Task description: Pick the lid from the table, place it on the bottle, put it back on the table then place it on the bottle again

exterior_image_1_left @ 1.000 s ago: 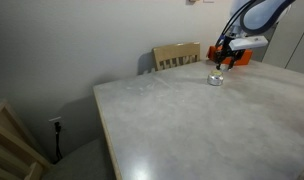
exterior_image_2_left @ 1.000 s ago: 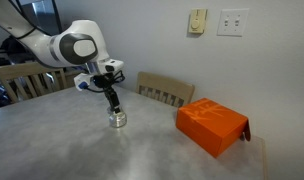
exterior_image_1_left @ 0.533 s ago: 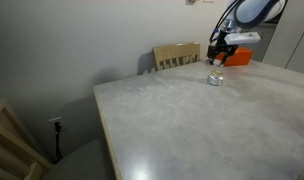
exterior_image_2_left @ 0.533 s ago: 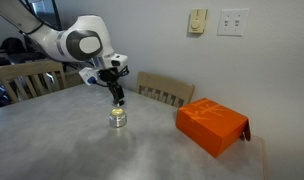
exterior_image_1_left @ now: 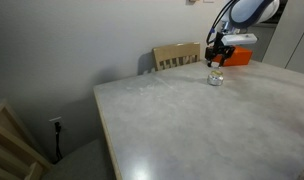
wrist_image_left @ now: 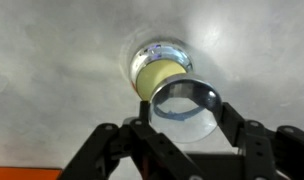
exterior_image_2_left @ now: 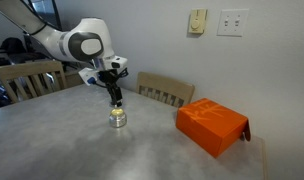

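1. Claw (wrist_image_left: 185, 119): narrowed onto the small flat round silvery-clear lid (wrist_image_left: 184, 101), one finger at the rim's 9 o'clock and one at its 3 o'clock. Lid is held, off the bench.
2. The small squat clear glass bottle with a pale yellowish top (wrist_image_left: 157, 68) stands upright on the large pale grey marbled bench (wrist_image_left: 52, 60), uncapped as far as I can tell.
3. Wrist view: the lid hangs above the bottle, off-centre toward 4 o'clock of the mouth and partly overlapping it. In both exterior views the claw (exterior_image_2_left: 116, 97) sits at 12 o'clock over the bottle (exterior_image_2_left: 118, 118), apart from it.
4. Step, my read: a lid transfer at the bottle. Pictures don't settle whether it's a placing or a lift-off, or which round.
5. If placing: shift the lid toward 10 o'clock until its rim rings the mouth, descend level, then release. Risk: an off-centre drop tips the lid off, or nudges the light bottle.
6. If heading to the bench: free surface at 6 to 9 o'clock of the bottle; the orange flat box (exterior_image_2_left: 212, 125) lies at 3 o'clock, well apart.
7. Writing: none readable. No label visible on bottle, lid or box; too small to tell any brand.
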You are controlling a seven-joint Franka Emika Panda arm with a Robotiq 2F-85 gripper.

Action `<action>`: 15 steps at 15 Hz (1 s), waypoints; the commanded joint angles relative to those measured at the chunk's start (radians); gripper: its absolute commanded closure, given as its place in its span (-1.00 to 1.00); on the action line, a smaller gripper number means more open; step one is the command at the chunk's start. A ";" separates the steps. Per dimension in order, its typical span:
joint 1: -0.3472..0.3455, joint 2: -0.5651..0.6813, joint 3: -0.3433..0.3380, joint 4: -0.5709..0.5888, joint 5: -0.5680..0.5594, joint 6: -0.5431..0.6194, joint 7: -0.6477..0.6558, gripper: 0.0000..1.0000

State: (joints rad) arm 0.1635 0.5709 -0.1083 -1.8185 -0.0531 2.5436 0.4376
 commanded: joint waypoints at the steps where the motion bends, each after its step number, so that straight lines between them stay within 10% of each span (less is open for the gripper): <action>1: -0.011 0.008 0.008 0.022 0.013 -0.069 -0.011 0.13; 15: -0.008 0.103 -0.003 0.091 0.009 -0.062 0.000 0.13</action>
State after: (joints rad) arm 0.1635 0.6621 -0.1102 -1.7425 -0.0527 2.4921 0.4408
